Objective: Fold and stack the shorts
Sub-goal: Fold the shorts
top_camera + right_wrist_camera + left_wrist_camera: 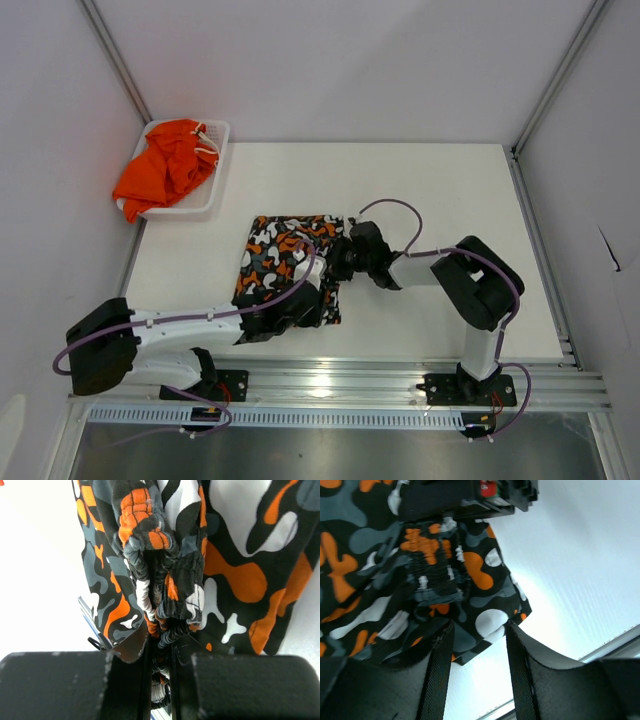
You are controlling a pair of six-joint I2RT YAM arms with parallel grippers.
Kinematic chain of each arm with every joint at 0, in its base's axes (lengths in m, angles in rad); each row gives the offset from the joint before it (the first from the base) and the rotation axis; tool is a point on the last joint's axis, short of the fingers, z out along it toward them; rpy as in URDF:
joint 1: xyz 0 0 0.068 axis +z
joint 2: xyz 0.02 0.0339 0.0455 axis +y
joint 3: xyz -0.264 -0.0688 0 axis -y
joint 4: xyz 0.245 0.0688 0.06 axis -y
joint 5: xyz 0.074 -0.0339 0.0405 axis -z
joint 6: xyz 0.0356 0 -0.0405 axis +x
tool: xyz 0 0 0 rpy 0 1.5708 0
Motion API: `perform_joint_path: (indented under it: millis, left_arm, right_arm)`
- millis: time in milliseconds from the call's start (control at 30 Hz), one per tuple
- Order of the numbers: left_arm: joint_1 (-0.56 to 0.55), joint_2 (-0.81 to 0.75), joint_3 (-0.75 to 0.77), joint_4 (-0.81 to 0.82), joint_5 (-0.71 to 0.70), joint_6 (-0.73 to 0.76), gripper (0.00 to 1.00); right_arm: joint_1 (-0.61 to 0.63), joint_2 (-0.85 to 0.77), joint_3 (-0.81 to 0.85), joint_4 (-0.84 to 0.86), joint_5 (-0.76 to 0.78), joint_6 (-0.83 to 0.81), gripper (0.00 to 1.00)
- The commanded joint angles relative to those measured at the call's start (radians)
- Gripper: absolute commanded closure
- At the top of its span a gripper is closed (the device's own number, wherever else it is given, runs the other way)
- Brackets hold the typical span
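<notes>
The patterned shorts (272, 258) lie flat mid-table, with the elastic waistband along their right edge. That band is pinched by the right gripper (160, 642). The left gripper (479, 630) is closing at the near corner of the same edge. The cloth extends leftward from both grippers, so a leftward fold is judged likely. The orange shorts (165, 165) sit in the white basket (190, 208).

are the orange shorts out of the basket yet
No, the plain orange shorts lie heaped in the white basket, apart from the patterned shorts.
</notes>
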Motion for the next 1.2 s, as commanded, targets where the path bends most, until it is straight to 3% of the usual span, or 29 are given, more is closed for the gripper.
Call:
perform_joint_path:
  millis: [0,367,667,1167]
  left_arm:
    - [-0.018,0.045,0.003,0.101,-0.008,-0.017,0.52]
    - [-0.036,0.214,0.058,0.054,-0.103,-0.122,0.59]
    - [-0.038,0.283,0.035,0.129,-0.077,-0.147,0.6]
    - [-0.041,0.254,0.003,0.139,-0.077,-0.159,0.61]
  right_arm:
    - [-0.004,-0.017,0.058,-0.018,-0.006,-0.028,1.0]
    - [-0.017,-0.032,0.075,-0.058,-0.02,-0.056,1.0]
    - [-0.038,-0.029,0.119,-0.121,-0.044,-0.11,1.0]
    - [-0.104,-0.011,0.225,-0.294,-0.109,-0.249,1.0]
